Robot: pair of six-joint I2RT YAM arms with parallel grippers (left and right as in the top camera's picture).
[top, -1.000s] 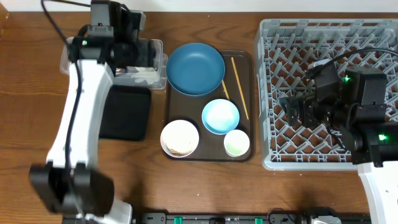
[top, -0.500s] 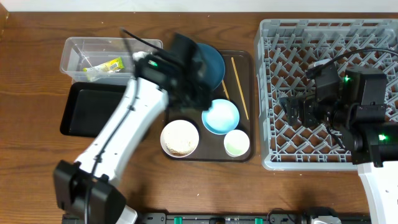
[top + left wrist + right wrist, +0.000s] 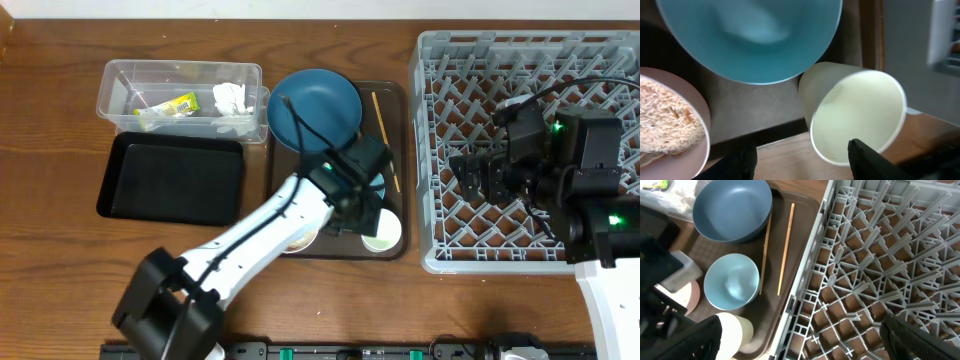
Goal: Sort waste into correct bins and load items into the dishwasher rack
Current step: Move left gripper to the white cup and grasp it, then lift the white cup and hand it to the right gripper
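A: cup (image 3: 855,117) is lower right on the tray (image 3: 393,105), just beside the blue bowl (image 3: 750,35). Looks light, stiff, smooth, probably slippery.
B: I'd take the rim, one finger inside. Left pincer (image 3: 805,160) hangs over it, open and empty. Right pincer (image 3: 800,342) gapes wide over the rack (image 3: 880,255).

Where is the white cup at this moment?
Overhead, the cup sits in the tray's front right corner, beside the rack's left wall. The left wrist view shows it just in front of the blue bowl, right of the rice bowl.
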